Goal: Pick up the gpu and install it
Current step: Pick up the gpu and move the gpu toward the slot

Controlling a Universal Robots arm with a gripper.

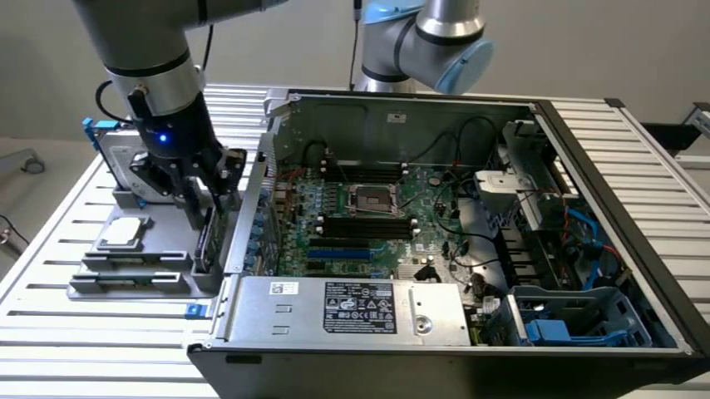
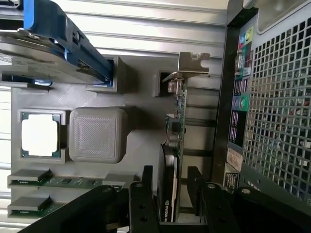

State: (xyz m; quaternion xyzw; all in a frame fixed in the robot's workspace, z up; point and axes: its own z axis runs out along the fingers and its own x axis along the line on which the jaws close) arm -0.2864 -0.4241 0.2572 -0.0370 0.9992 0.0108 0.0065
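The arm [image 1: 145,58] is seen at the exterior view's left, its wrist pointed straight down. The gripper [image 1: 209,212] is set low, and its two fingers [image 2: 146,194] are spread apart.

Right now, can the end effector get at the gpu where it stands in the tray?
Probably yes. The open end effector straddles the gpu, one finger on each side, and nothing sits between them. The computer case wall is close beside it, but seemingly apart.

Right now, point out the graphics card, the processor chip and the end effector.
graphics card [image 2: 179,145]: wrist view, green board edge.
processor chip [image 2: 40,134]: wrist view, silver lid's middle.
end effector [image 2: 171,171]: wrist view, midway between fingertips.
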